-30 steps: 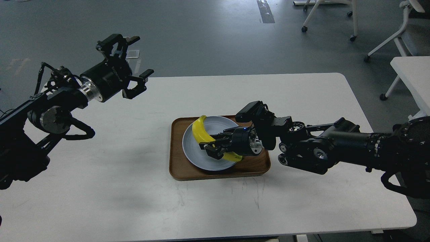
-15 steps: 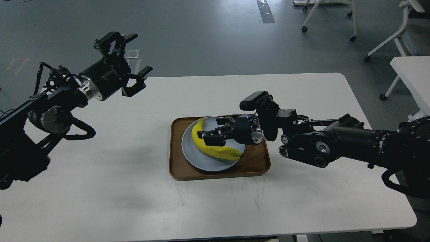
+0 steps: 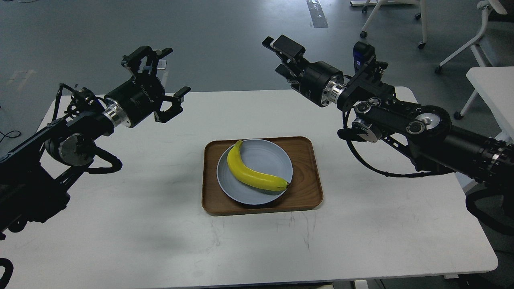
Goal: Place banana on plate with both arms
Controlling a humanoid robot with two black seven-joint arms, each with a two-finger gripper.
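Note:
The yellow banana (image 3: 253, 173) lies on the pale blue-grey plate (image 3: 268, 153), its dark tip toward the plate's right rim. Nothing touches it. My left gripper (image 3: 176, 71) is open and empty, raised above the table's back left, well left of the plate. My right gripper (image 3: 274, 56) is open and empty, raised high above the table's back edge, behind and right of the plate.
The plate sits in a brown wooden tray (image 3: 308, 176) at the middle of the white table (image 3: 120, 241). A second white table (image 3: 492, 86) and wheeled chairs (image 3: 395, 18) stand on the grey floor at the back right.
My right gripper let go of the banana, which now rests on the plate, and rose up and back to the right. My left gripper shifted slightly right and lower.

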